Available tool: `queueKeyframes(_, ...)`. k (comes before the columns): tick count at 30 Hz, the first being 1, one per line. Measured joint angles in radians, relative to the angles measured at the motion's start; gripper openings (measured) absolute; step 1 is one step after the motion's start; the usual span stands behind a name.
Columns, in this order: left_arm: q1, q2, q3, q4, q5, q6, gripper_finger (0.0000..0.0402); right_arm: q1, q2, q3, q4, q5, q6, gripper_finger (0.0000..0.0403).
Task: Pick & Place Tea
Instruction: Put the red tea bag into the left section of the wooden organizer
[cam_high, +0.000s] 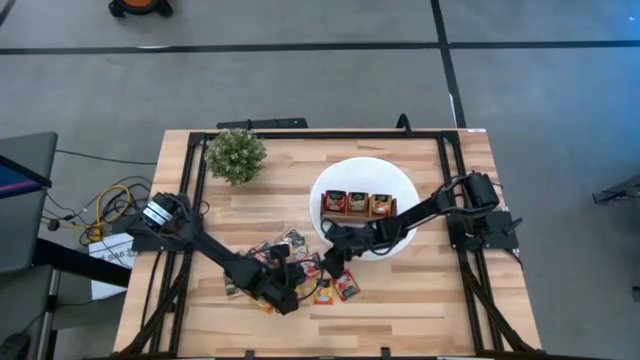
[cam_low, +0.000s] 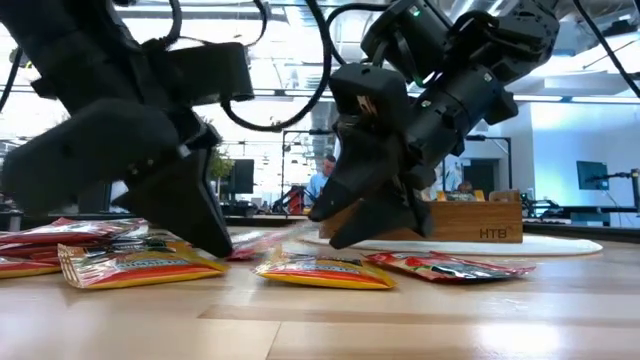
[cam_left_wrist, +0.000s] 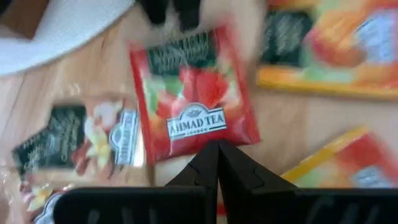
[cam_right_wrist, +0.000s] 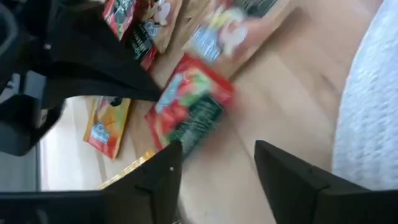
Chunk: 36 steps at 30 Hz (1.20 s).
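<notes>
On the pale wooden slatted desk (cam_high: 420, 300), near its front edge, a loose scatter of small flat square tea sachets (cam_high: 300, 268) lies between the two dark arms, mostly red, with orange and yellow ones among them. The left gripper (cam_high: 290, 300) sits low at the front of the heap, its jaws pressed together into a single point, a sachet pinched between them; in the left wrist view that point (cam_left_wrist: 217, 163) grips the lower edge of a red strawberry-printed sachet (cam_left_wrist: 193, 93). This sachet is held up off the wood and reads "AHMAD TEA" in white under a small crest, with a dark green band of unreadable print along its far edge; its lettering runs nearly level across the packet, tilted slightly. Beside it lies a pale sachet with a dark green panel (cam_left_wrist: 74, 146), its writing too blurred to read.

The right gripper (cam_high: 335, 262) hangs at the heap's side nearest the round white plate (cam_high: 400, 180), jaws spread and holding nothing. In the right wrist view a red-and-green sachet (cam_right_wrist: 189, 109) is held by the left gripper just ahead of them, set cornerwise to the dark fingers (cam_right_wrist: 158, 174).

On the plate stands a brown three-compartment wooden tray (cam_high: 358, 204) holding upright sachets; the low view shows "HTB" (cam_low: 492, 233) burned into its end. A small green bushy plant (cam_high: 236, 154) stands well apart at the back left.
</notes>
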Motion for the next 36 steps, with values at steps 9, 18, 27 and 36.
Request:
queueKeyframes(9, 0.015, 0.042, 0.003, 0.036, -0.03, 0.002, 0.0, -0.002, 0.0, 0.0, 0.001, 0.027, 0.008, 0.0223)
queueKeyframes(18, 0.02, 0.047, 0.0, 0.097, -0.084, 0.016, 0.0, 0.003, 0.0, 0.0, 0.011, 0.029, -0.027, 0.0149)
queueKeyframes(27, 0.021, 0.034, -0.004, 0.087, -0.15, 0.013, 0.0, 0.018, -0.023, 0.005, -0.034, 0.056, -0.188, 0.001)
queueKeyframes(36, -0.036, -0.121, -0.002, -0.03, -0.243, -0.06, 0.0, 0.01, -0.283, 0.244, -0.804, 0.328, -0.507, 0.0002)
